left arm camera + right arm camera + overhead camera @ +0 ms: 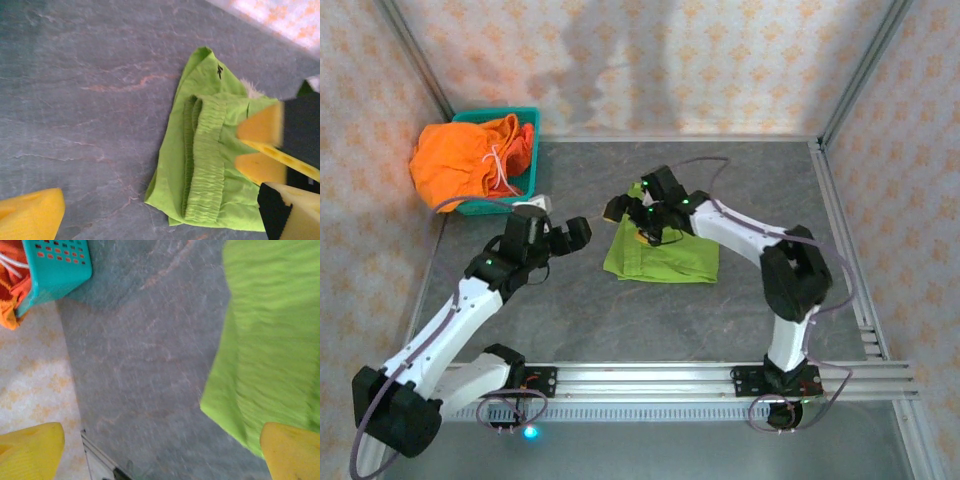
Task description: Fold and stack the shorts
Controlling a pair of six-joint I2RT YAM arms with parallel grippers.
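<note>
Top external view, basket (528,118) of orange shorts (455,162) far left, folded green shorts (670,260) mid-table — long axis left-right, right claw (632,202) over its corner, left claw (560,224) beside — both spread.

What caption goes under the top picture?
Left gripper and right gripper, both open, by the folded lime green shorts; orange shorts fill the teal basket.

Grey marbled table (580,310) carried folded lime green shorts (670,262) lying flat near centre, waistband showing. Teal basket (531,165) stood at far left corner, well apart, heaped with orange shorts (455,160) spilling over rim.
</note>
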